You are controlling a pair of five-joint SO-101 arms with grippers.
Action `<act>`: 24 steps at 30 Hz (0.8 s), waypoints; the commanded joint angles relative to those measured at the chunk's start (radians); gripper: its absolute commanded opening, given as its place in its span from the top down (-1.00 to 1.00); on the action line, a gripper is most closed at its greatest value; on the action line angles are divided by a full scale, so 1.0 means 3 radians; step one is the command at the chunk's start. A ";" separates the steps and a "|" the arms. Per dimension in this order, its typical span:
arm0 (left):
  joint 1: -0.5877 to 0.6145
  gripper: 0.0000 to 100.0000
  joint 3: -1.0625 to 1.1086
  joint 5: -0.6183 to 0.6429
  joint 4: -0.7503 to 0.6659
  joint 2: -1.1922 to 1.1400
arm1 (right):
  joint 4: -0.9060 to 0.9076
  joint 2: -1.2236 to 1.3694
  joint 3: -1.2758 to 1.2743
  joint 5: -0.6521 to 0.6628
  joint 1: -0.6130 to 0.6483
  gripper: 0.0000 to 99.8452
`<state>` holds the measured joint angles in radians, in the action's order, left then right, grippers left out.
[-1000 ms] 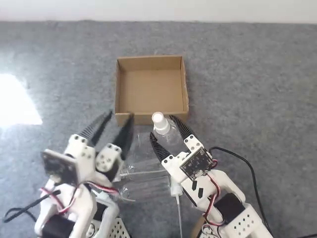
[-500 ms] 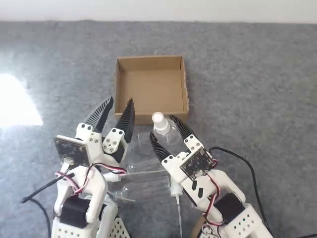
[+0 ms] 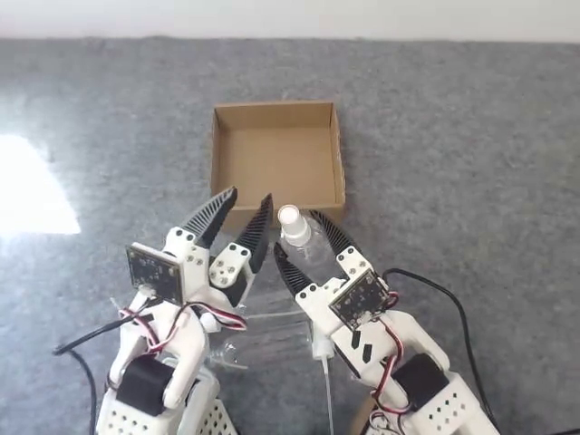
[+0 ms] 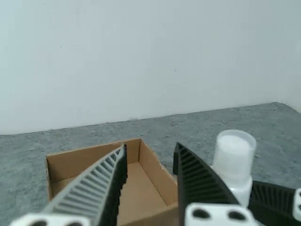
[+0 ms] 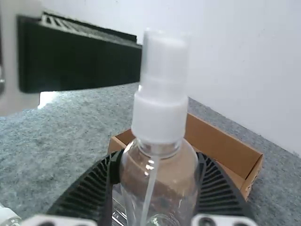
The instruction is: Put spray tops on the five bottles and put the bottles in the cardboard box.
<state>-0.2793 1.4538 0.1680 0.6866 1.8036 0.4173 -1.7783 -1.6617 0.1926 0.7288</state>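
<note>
One bottle (image 3: pixel 292 225) in right pincer (image 3: pixel 294 233), beside box's (image 3: pixel 215 154) near wall

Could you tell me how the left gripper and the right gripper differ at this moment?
The left gripper is open and holds nothing, while the right gripper is shut on an upright bottle with its spray top on. The left gripper sits beside the bottle, apart from it; the right gripper sits around it. Both have black ridged fingers and point toward the box.
</note>
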 commanded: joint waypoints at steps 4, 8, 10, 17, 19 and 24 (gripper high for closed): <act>-0.0312 0.70 -0.0028 -0.0138 0.0077 0.0031 | -0.0003 -0.0115 0.0020 -0.0020 0.0028 0.78; -0.0373 0.70 -0.0023 -0.0189 0.0092 0.0031 | -0.0003 -0.0115 0.0020 -0.0020 0.0018 0.78; -0.0425 0.70 -0.0033 -0.0189 0.0164 0.0036 | 0.0003 -0.0115 0.0020 -0.0020 0.0013 0.78; -0.0588 0.70 -0.0043 -0.0194 0.0251 0.0041 | 0.0003 -0.0115 0.0020 -0.0020 0.0008 0.78; -0.0588 0.70 -0.0043 -0.0194 0.0251 0.0041 | 0.0008 -0.0115 0.0020 -0.0020 0.0008 0.78; -0.0593 0.70 -0.0043 -0.0338 0.0251 0.0046 | 0.0008 -0.0115 0.0020 -0.0020 0.0008 0.78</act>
<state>-0.4465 1.4523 0.0944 0.7511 1.8036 0.4173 -1.7783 -1.6617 0.1926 0.7273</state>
